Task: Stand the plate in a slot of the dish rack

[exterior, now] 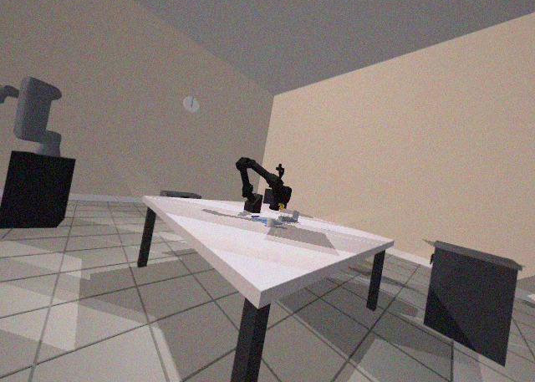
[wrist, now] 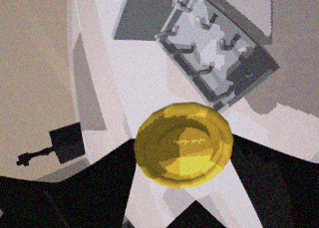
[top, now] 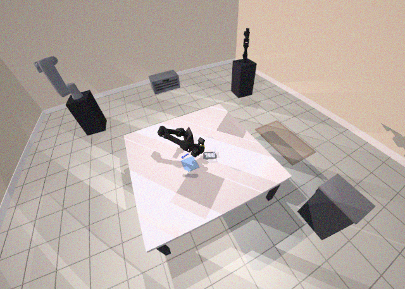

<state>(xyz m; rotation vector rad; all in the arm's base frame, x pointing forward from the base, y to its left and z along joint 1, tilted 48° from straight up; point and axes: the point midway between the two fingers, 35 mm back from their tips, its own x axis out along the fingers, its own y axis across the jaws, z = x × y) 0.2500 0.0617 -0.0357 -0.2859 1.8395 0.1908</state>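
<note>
The yellow round plate (exterior: pixel 281 206) (wrist: pixel 190 178) is between the fingers of my gripper (wrist: pixel 182 142), which is shut on it. In the wrist view its broad face is toward the camera, with a black finger at either side. The plate is held above the table, beside the grey dish rack (top: pixel 209 155) (exterior: pixel 288 219) (wrist: pixel 217 108). The rack has short upright pegs in rows and stands beyond the plate in the wrist view, toward the top right. The fingertips are too small to make out in the top and exterior views.
A light blue square (top: pixel 189 164) (exterior: pixel 262 219) lies on the white table (top: pixel 157 214) (exterior: pixel 259 257) near the rack. A small dark blue item (top: pixel 185 155) (exterior: pixel 255 216) lies beside the square. A short pale cylinder (exterior: pixel 270 222) stands by the square in the exterior view.
</note>
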